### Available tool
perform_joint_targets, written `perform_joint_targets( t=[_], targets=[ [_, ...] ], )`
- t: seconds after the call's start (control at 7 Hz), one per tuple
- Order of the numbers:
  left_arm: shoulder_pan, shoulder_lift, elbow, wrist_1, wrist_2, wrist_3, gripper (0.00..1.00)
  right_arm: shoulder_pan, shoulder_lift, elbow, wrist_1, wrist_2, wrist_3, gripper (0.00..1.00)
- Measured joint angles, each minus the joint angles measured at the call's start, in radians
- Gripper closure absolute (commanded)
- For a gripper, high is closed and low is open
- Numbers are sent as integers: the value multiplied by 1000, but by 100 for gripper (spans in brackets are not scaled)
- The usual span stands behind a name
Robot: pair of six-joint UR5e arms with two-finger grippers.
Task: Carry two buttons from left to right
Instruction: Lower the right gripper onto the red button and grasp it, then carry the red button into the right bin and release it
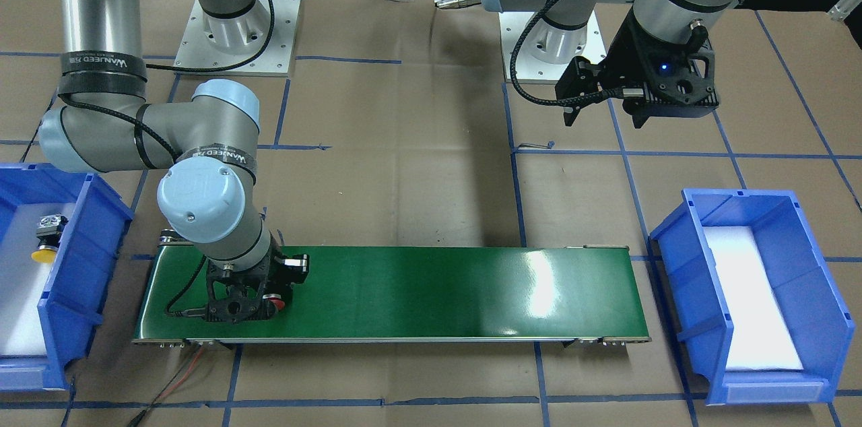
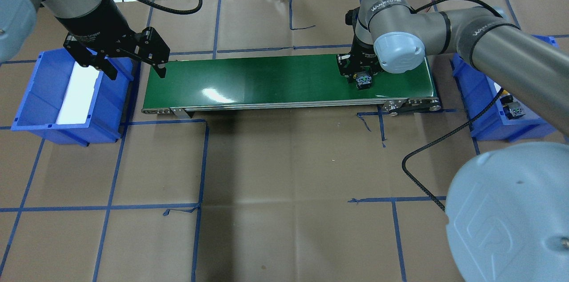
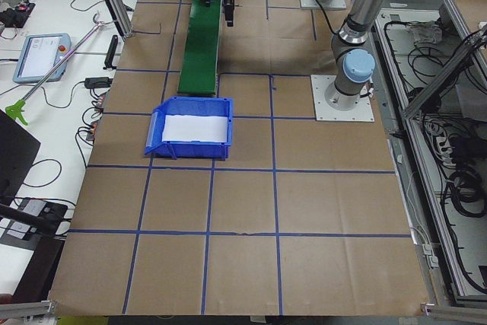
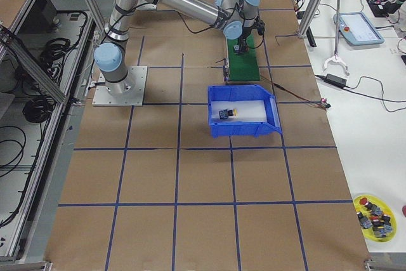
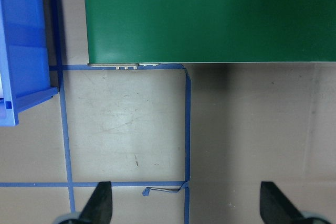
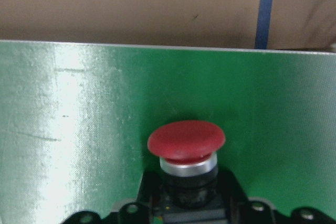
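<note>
The red button lies sideways in my right gripper, which is closing on its black barrel low over the green conveyor belt at my right end. The red cap peeks out in the front view, and the contact block shows from overhead. The yellow button lies in the blue bin on my right; it also shows overhead. My left gripper is open and empty, hovering over the table beside the belt's other end.
The left bin holds only a white liner. Blue tape lines cross the brown table paper. A black cable hangs from my right arm. Red wires trail from the belt's end. A yellow dish of spare parts sits far off.
</note>
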Motion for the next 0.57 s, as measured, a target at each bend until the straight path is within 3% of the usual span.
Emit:
perform_joint_targets(
  t=[0.57],
  targets=[
    [0,0,0,0,0,0,0,-86,-150,-14,128,-1,-7,97]
  ],
)
